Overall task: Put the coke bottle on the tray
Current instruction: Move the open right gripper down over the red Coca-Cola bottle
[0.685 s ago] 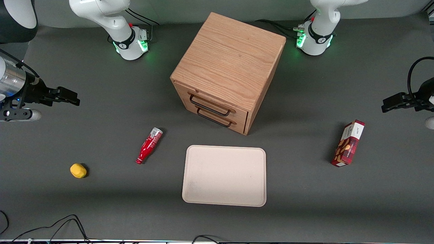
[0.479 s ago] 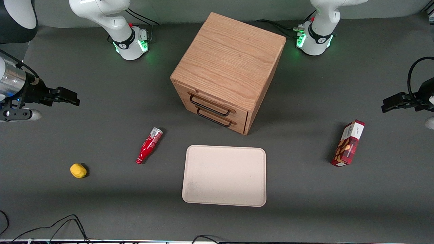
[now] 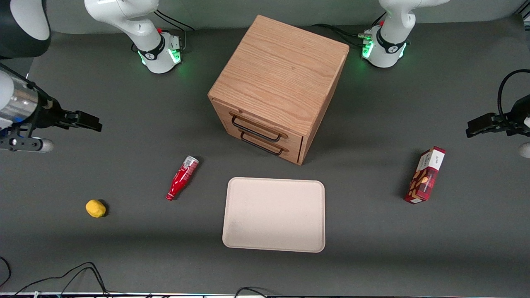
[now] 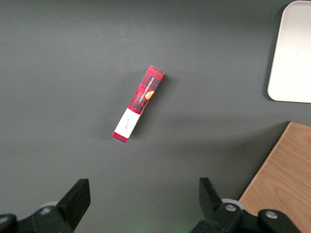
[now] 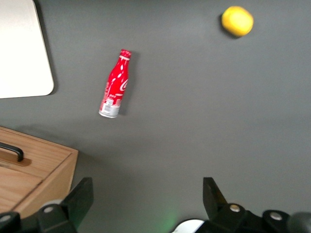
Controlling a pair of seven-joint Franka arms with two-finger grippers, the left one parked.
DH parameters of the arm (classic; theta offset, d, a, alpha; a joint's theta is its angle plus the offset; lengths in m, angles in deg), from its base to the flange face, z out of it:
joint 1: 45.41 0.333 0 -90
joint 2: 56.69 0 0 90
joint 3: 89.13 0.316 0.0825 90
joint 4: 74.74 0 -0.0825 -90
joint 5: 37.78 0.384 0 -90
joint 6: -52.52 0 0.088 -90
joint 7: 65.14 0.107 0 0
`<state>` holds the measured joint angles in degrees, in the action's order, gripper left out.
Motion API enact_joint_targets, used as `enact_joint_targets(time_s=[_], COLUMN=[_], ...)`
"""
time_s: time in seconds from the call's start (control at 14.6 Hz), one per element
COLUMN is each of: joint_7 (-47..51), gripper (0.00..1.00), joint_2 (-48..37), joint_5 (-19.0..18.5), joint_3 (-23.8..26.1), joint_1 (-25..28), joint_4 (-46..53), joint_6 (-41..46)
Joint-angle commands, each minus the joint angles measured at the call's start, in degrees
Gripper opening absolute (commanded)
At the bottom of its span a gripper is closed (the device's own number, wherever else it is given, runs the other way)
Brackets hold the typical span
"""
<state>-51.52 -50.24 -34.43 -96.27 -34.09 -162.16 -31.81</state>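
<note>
Red, slim, silver-grey at the base end: coke bottle (image 3: 182, 178) (image 5: 114, 84), lying on its side on the dark grey table (image 3: 124, 248), capped neck pointing toward the front camera, base end pointing toward the wooden box. Bare table all round it, nothing touching.

Just beside the bottle, toward the parked arm's end: tray (image 3: 274, 214) (image 5: 22, 48) (image 4: 291, 53), beige-pink, flat, rounded at the corners, low-rimmed, nothing on it. Near the bottle but clearly apart.

Farther from the front camera than the tray: wooden box (image 3: 278, 85) (image 5: 29, 170), two drawers with dark metal handles (image 3: 256, 128), turned at an angle so the drawer fronts face roughly toward bottle and tray.

Toward the working arm's end and a little nearer the front camera than the bottle: small yellow lemon-like thing (image 3: 95, 208) (image 5: 237, 21), well apart from the bottle.

Toward the parked arm's end, well apart from the tray: red snack box (image 3: 425, 175) (image 4: 139, 104).

Gripper (image 3: 89, 121) (image 5: 148, 199) hanging above the table at the working arm's end, well apart from the bottle and farther from the front camera than it. Fingers (image 5: 80, 196) spread wide in the right wrist view, nothing between them, bottle lying free on the table below and ahead.
</note>
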Motion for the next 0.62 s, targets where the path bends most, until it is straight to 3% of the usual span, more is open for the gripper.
enact_joint_targets(time_s=[0.0, 0.41, 0.55], joint_7=[11.0, 27.4, 29.4], gripper=[1.00, 1.00, 1.00], joint_2=[4.0, 15.0, 16.8], joint_5=[1.1, -0.1, -3.4], joint_3=[3.2, 9.9, 9.9], joint_1=[0.7, 1.1, 2.7], joint_4=[1.2, 0.0, -3.2], joint_6=[-1.3, -14.6, -19.7])
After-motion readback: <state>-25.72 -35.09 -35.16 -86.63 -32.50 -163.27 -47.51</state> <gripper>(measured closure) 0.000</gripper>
